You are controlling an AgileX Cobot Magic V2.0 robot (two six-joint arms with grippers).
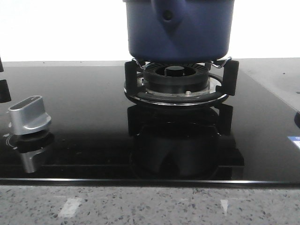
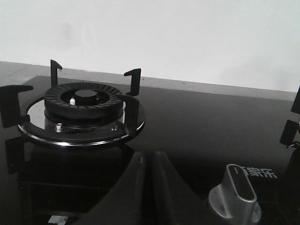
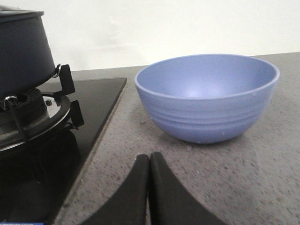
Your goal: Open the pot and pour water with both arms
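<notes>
The dark navy-blue pot point(image 1: 180, 30) stands on a burner's black supports point(image 1: 180, 83) at the back middle of the glass cooktop; its handle mount with a round hole point(image 1: 167, 16) faces the camera, and its top is cut off. In the right wrist view the pot point(image 3: 21, 51) is at the edge. My right gripper point(image 3: 149, 157) is shut and empty over the grey counter, short of a light blue bowl point(image 3: 208, 96). My left gripper point(image 2: 149, 154) is shut and empty above the black glass, near an empty second burner point(image 2: 82, 110). Neither gripper shows in the front view.
A silver stove knob point(image 1: 29, 115) sits on the glass at the left, seen too in the left wrist view as the knob point(image 2: 236, 197). The cooktop's front edge point(image 1: 150, 182) meets speckled grey counter. A white wall runs behind.
</notes>
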